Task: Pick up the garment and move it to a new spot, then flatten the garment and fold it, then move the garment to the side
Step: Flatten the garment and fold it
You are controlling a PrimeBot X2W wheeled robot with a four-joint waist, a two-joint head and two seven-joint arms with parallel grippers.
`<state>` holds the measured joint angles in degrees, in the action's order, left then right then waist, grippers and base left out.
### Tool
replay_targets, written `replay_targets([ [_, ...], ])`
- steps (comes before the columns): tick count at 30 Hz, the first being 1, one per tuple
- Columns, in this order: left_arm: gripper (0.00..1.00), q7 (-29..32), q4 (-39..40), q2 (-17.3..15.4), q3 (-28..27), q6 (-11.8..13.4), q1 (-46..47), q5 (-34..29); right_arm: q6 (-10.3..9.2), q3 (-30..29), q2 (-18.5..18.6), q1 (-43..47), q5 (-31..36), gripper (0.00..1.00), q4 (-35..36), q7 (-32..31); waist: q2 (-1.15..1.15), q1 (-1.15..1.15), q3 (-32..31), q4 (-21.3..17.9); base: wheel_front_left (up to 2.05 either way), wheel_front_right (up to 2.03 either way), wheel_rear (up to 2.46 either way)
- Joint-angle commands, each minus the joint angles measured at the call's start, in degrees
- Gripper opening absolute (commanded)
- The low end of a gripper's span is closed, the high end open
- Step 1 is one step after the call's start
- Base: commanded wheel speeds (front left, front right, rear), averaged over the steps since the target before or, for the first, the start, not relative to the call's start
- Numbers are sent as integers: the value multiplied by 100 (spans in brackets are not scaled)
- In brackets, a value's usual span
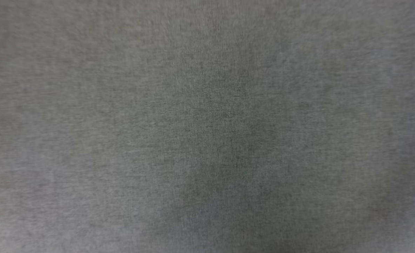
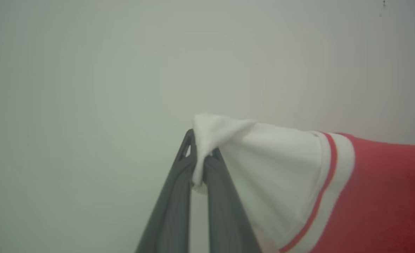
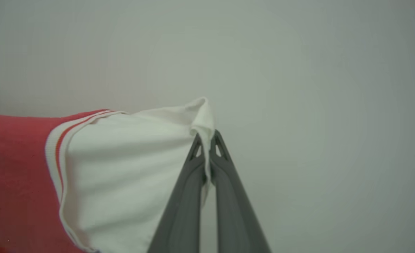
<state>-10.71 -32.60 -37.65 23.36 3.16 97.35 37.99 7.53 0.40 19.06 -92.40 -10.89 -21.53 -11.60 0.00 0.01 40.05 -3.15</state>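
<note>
Garment [image 2: 369,182] is held by both sleeves: left gripper [image 2: 202,147] clamps one white sleeve tip, right gripper [image 3: 207,140] clamps the other. Pickup looks done imo; placing, flattening and folding all left.

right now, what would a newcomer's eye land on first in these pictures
The red garment stands out against a plain pale background, stretched sideways in both wrist views. At the centre of the left wrist view the left gripper is shut on the tip of a white sleeve with red-striped trim. The right gripper pinches white sleeve cloth the same way at the centre of the right wrist view.
</note>
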Motion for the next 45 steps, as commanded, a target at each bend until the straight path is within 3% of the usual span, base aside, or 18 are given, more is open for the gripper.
replay_targets([
  [1,0,-41,85,-30,-26,40,-34,-18,-8,8,-26,-72,-20,0,-25,50,0,-1,432,-33,0,0,0],
  [11,0,-227,112,115,-126,12,-522,251,-8,228,-73,53,-276,0,-550,192,0,-1,767,67,0,0,0],
  [18,0,-398,-208,304,-235,-259,-1316,503,-7,475,-10,837,-679,0,-824,430,0,-1,273,159,0,0,0],
  [24,0,-453,-411,478,-411,-505,-2713,692,-8,775,65,2408,-1120,0,-868,351,0,-1,-811,193,0,0,0],
  [29,0,-459,-315,730,-563,-537,-4241,705,-8,970,155,3983,-1449,0,-618,64,0,-1,-1827,245,0,0,0],
  [39,0,-456,412,966,-504,-245,-7328,767,-8,744,187,7077,-1855,0,511,-787,0,-1,-3289,356,0,0,0],
  [45,0,-237,1190,853,-353,232,-8881,791,-8,249,45,8817,-1911,0,1273,-1307,0,-1,-3820,409,0,0,0],
])
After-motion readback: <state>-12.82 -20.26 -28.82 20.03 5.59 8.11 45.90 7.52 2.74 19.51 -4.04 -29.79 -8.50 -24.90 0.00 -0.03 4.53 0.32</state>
